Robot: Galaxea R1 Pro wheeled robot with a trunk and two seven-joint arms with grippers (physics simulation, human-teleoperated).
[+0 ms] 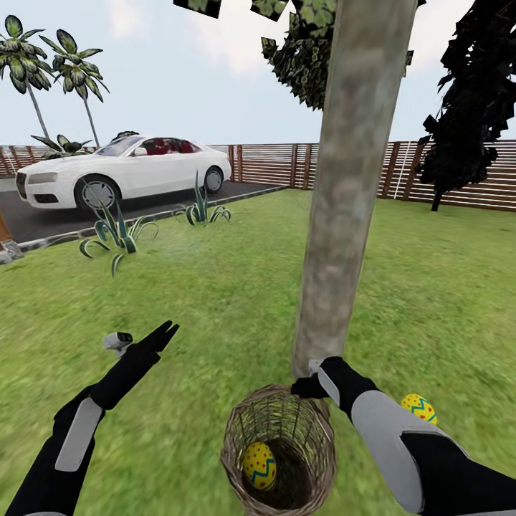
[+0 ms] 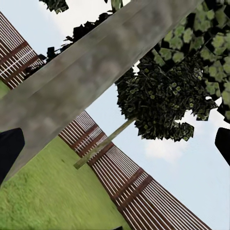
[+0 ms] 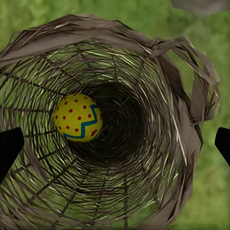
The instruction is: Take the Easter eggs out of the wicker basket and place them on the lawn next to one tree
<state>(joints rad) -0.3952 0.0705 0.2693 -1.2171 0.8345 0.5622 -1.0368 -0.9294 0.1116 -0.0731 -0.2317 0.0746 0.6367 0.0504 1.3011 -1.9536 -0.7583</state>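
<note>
One egg [image 1: 419,407] lies on the lawn [image 1: 215,301] right of the tree [image 1: 344,215], one [image 3: 77,117] remains in the basket [image 1: 233,437], a third unseen; right gripper [image 3: 115,143] open above the basket, left gripper [image 1: 163,335] open, empty.

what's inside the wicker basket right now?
One Easter egg rests against the inner wall of the wicker basket. The dark bottom shows nothing else. In the head view the near wall hides part of the interior.

Rough woven-twig basket [image 3: 191,120] — smooth, glossy egg [image 3: 77,118].
</note>
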